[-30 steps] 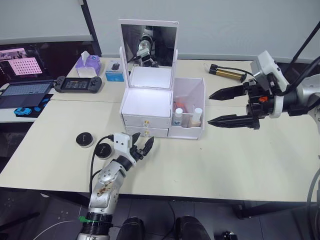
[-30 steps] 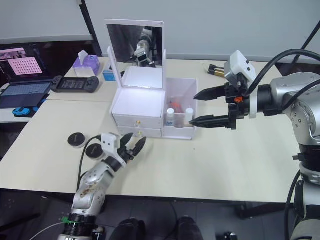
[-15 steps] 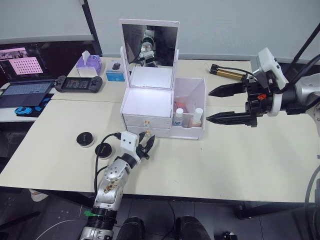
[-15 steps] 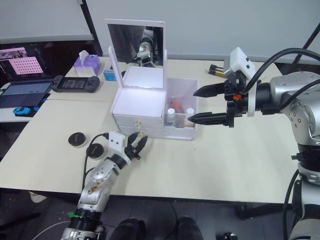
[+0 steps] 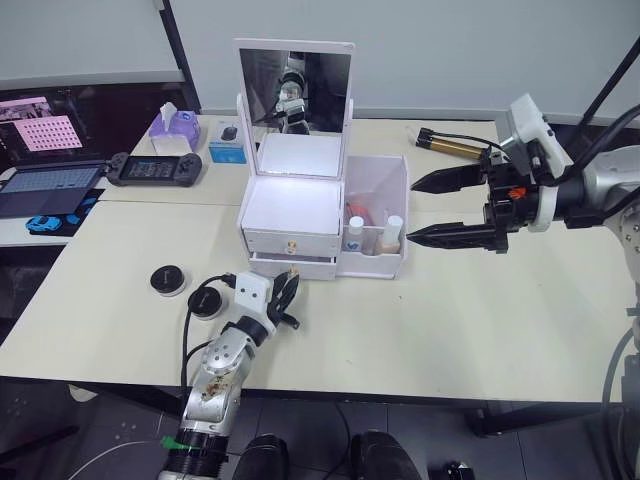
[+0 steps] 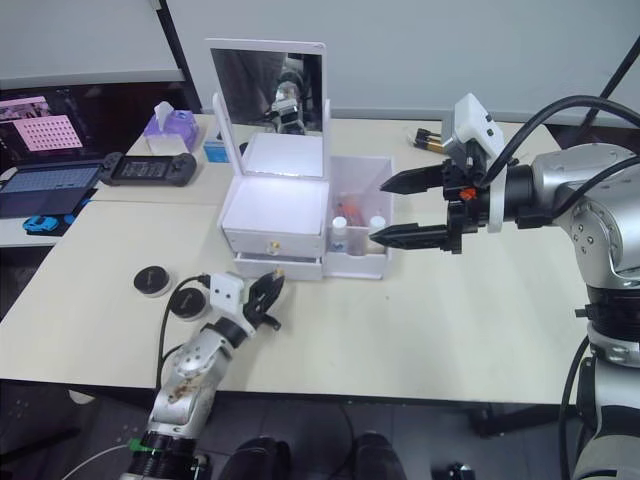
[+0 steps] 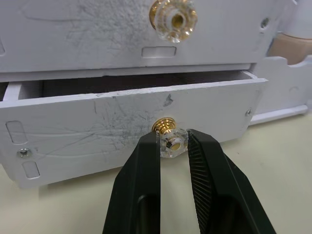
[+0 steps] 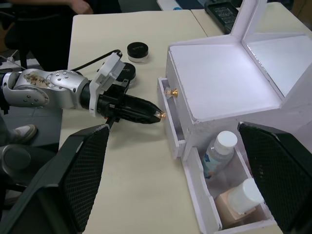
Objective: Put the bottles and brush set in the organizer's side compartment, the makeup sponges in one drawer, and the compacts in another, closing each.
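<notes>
The white organizer [image 5: 300,215] stood near the middle of the pale table [image 5: 480,320], its drawer fronts facing the robot and its long axis running across the table from left to right. Its mirror [image 5: 295,85] rose upright at the back, tilted slightly, above a flat, smooth white lid. The lower drawer [image 7: 131,134] was pulled a little way out, so that a dark gap showed above its scuffed, scratched white front; the upper drawer [image 7: 136,34] sat flush and closed. Each drawer carried a small faceted clear knob on a gold stem.

The left gripper [image 7: 173,146] was clenched on the lower drawer knob [image 7: 171,140], its two black ribbed fingers pressing the knob from either side.

On the organizer's right, the open-topped side compartment [image 5: 385,215] held a clear bottle [image 8: 217,153] with a white cap and a beige bottle [image 8: 236,202], also white-capped, both upright and close together.

The right gripper [image 5: 425,210] hovered just beside that compartment, above the table, its long pointed fingers spread wide and holding nothing.

Two round black compacts [image 5: 170,278] lay flat on the table to the left of the left arm, near one another. A gold and black brush set [image 5: 455,147] lay on its side at the far right of the table, pointing left to right.
</notes>
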`<state>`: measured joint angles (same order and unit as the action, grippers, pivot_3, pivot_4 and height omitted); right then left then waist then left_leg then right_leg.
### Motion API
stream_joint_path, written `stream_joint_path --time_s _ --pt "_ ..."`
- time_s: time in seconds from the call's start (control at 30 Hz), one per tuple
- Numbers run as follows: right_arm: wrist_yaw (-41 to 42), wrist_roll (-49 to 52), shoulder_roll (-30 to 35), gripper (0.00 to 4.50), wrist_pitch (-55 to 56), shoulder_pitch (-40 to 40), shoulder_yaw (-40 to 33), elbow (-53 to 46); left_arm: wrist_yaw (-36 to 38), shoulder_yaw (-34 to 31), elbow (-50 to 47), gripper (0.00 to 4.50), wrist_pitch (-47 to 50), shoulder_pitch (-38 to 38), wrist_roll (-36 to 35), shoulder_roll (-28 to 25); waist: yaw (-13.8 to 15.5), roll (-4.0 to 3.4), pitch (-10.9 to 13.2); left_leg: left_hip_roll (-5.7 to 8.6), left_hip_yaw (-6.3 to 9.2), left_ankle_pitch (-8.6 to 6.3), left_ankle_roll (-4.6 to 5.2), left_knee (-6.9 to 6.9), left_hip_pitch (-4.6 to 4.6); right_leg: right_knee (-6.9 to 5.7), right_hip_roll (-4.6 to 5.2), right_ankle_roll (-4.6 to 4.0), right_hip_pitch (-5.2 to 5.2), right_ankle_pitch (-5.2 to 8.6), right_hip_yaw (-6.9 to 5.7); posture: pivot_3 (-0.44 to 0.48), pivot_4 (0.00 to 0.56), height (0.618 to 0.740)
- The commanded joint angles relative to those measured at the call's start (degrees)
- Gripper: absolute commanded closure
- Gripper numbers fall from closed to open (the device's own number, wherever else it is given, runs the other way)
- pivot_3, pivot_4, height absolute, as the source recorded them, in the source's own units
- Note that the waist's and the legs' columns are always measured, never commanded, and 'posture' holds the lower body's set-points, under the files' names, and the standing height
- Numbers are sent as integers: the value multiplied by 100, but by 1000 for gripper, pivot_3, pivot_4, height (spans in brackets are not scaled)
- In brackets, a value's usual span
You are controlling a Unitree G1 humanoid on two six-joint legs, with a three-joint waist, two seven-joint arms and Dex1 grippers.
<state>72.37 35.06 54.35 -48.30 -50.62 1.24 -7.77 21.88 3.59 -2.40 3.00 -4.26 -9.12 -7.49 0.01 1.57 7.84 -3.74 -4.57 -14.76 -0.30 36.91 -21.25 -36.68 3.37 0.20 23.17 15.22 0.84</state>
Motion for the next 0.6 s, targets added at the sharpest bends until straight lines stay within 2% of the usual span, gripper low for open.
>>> stream_joint_path --time_s 0.03,0.4,0.6 --pt "53 21 -2 0 120 -116 -80 -31 78 100 -579 3986 23 356 8 -114 -1 0 0 0 1 0 0 0 0 0 0 0 0 0 0 0 150 725" --pt "220 -124 -275 0 360 -284 121 242 143 57 -2206 3986 195 2024 -114 -631 -31 -3 -1 -7 0 -1 2 -2 3 1 3 -3 2 2 3 0 150 725" --pt "295 -164 -347 0 433 -330 187 331 83 90 -2514 3986 453 2326 -177 -650 -25 -3 -1 -7 -1 -2 3 -2 2 3 5 -3 3 2 2 0 150 725"
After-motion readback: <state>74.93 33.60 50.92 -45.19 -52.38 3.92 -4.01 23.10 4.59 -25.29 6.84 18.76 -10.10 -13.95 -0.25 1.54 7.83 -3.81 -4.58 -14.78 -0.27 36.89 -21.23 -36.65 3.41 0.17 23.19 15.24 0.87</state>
